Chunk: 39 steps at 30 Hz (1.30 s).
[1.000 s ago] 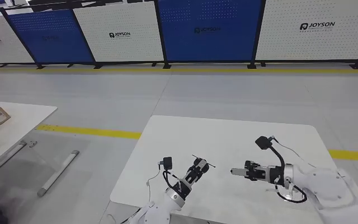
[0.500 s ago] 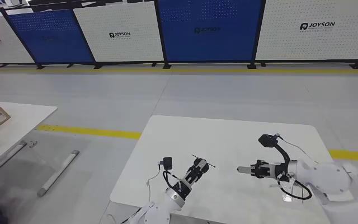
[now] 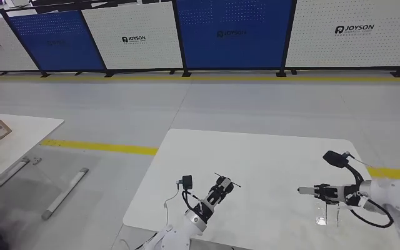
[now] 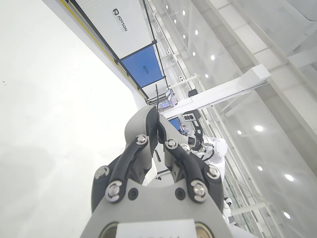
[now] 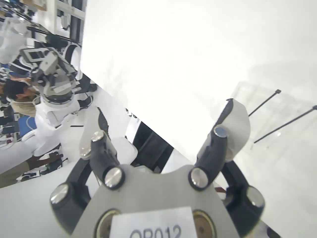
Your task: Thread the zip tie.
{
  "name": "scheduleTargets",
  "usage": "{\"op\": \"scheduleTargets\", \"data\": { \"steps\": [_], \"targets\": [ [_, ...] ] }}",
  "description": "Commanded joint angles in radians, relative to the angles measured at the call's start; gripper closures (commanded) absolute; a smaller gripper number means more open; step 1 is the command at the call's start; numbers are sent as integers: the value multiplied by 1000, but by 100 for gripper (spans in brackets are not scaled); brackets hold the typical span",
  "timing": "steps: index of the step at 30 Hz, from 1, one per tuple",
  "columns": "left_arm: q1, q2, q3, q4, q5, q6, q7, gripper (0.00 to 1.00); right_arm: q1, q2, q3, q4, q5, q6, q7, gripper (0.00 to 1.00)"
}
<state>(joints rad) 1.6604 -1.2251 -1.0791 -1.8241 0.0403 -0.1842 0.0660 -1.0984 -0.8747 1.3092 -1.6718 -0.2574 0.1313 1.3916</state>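
Right end effector (image 3: 302,190) withdrew rightward, released | left end effector (image 4: 156,125) clenched on thin black zip tie (image 4: 157,95)

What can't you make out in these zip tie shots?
Left wrist view: the zip tie is partly hidden between the pads of the left tool.
Right wrist view: the tail of one spare tie is hidden behind a finger of the right tool.
Top view: the zip tie is too small to tell head from tail.

Lower centre: you pass freely between left gripper (image 3: 226,185) and right gripper (image 3: 303,190); lower right, a clear holder (image 3: 329,216) blocks the table (image 3: 250,156).
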Motion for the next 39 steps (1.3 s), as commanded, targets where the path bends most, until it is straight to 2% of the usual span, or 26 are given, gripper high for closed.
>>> {"op": "scheduleTargets", "data": {
  "steps": [1, 10, 11, 12, 16, 18, 19, 21, 23, 37, 39],
  "targets": [
    [0, 0, 0, 0, 0, 0, 0, 100, 31, 0, -31, 15, -11, 14, -2, 0],
    [0, 0, 0, 0, 0, 0, 0, 100, 31, 0, -31, 15, -11, 14, -2, 0],
    [0, 0, 0, 0, 0, 0, 0, 100, 23, 0, -32, 23, -42, 39, -40, 0],
    [0, 0, 0, 0, 0, 0, 0, 100, 18, 0, -47, 14, -65, 52, -36, 0],
    [0, 0, 0, 0, 0, 0, 0, 100, 44, 10, -46, 66, -5, 8, -2, 0],
    [0, 0, 0, 0, 0, 0, 0, 100, 66, 22, -89, 105, 33, -3, -2, 0],
    [0, 0, 0, 0, 0, 0, 0, 100, 96, 28, -123, 130, 44, 9, -2, 0],
    [0, 0, 0, 0, 0, 0, 0, 100, 181, 38, -206, 180, 26, 79, -2, 0],
    [0, 0, 0, 0, 0, 0, 0, 100, 228, 40, -262, 189, 30, 76, -2, 0],
    [0, 0, 0, 0, 0, 0, 0, 100, 228, 40, -262, 189, 30, 76, -2, 0],
    [0, 0, 0, 0, 0, 0, 0, 100, 216, 41, -262, 191, 28, 61, -17, 0]
  ]
}}
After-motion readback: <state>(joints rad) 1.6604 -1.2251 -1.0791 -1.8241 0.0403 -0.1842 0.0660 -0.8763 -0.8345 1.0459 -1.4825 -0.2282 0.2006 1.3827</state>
